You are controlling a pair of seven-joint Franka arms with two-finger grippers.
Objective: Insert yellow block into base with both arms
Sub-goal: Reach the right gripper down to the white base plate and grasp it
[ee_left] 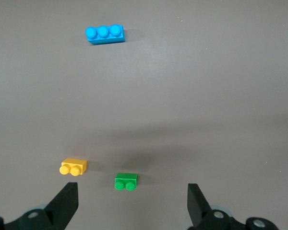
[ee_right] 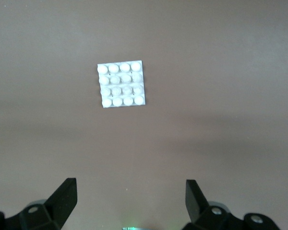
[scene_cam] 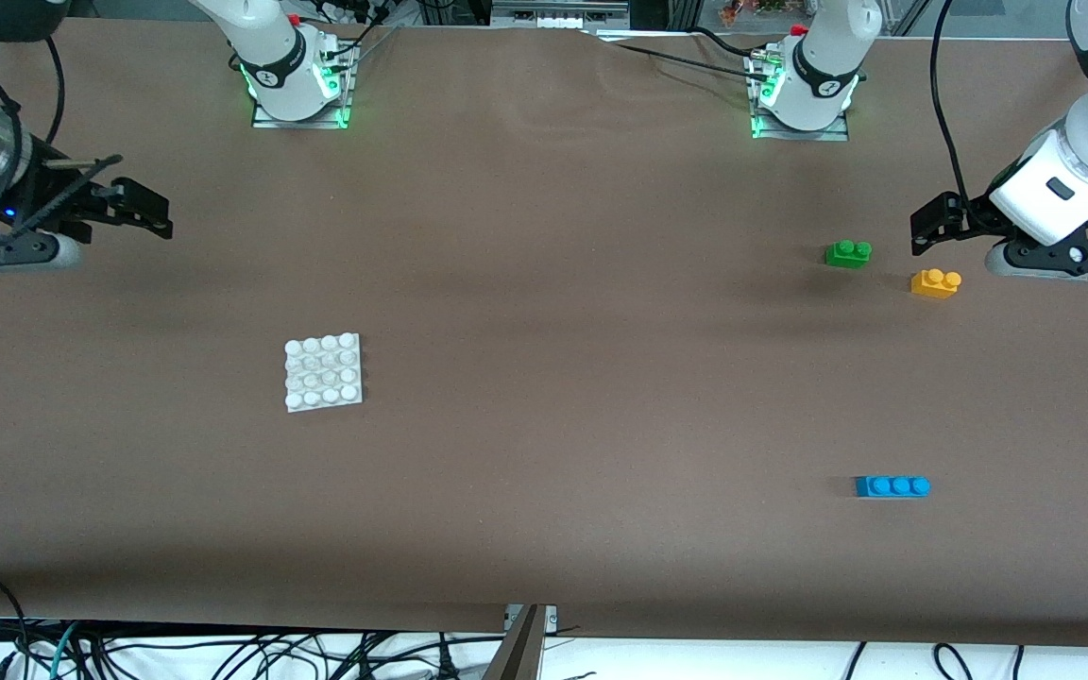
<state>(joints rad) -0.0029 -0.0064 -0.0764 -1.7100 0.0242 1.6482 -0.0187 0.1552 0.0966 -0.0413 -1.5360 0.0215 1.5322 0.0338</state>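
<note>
Task not yet begun: the small orange-yellow two-stud plastic block lies untouched beside the wide-open left gripper, well apart from the flat white studded base plate; the right gripper waits wide open; the next move calls for grasping the base plate.

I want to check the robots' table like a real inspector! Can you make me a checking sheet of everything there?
Surface: brown table covering, flat.
Job's things: small orange-yellow plastic brick toward the left arm's end; white square studded base plate toward the right arm's end, bare.
Clutter: green two-stud brick; blue three-stud brick.
Grippers: left gripper open, empty, above the green brick; right gripper open, empty.
Cables: black cables below the table edge.
Surroundings: equipment beyond the far table edge.
</note>
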